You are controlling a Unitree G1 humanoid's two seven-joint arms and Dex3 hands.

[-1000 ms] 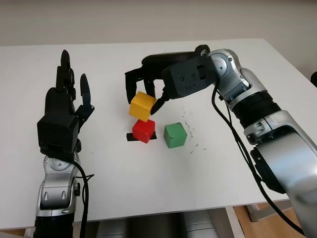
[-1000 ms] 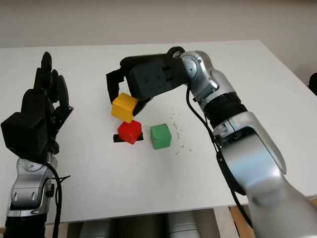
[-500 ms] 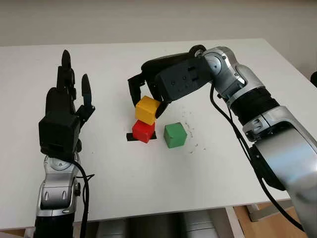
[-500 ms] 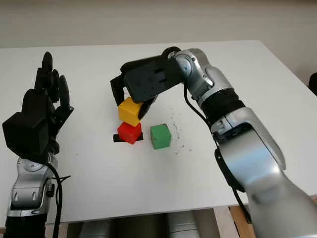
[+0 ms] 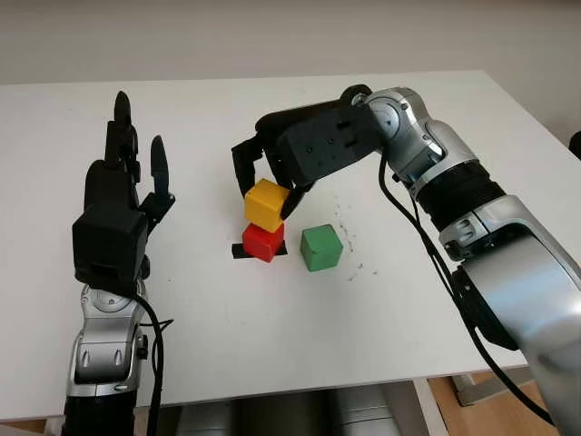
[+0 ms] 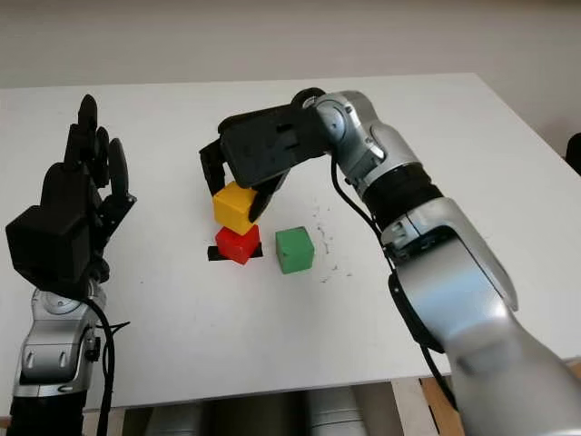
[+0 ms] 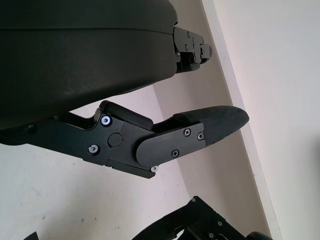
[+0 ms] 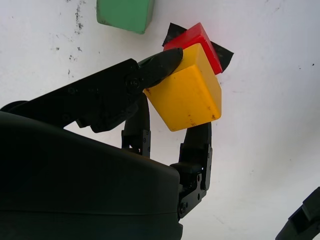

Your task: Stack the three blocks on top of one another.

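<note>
My right hand (image 5: pixel 266 184) is shut on the yellow block (image 5: pixel 266 204) and holds it tilted in the air above the red block (image 5: pixel 263 242). The red block sits on a strip of black tape (image 5: pixel 238 252) in the middle of the white table (image 5: pixel 272 345). In the right wrist view the yellow block (image 8: pixel 185 95) is pinched between my fingers (image 8: pixel 125 85), with the red block (image 8: pixel 197 42) just beneath it. The green block (image 5: pixel 321 247) stands on the table just right of the red one. My left hand (image 5: pixel 123 195) is open, raised upright over the left side of the table.
Small dark scuff marks (image 5: pixel 349 238) dot the table right of the green block. The table's front edge (image 5: pixel 300 392) runs close to my body.
My right hand has carried the yellow block down and slightly right, from beside and above the red block to a little above it. The left hand has stayed put.
</note>
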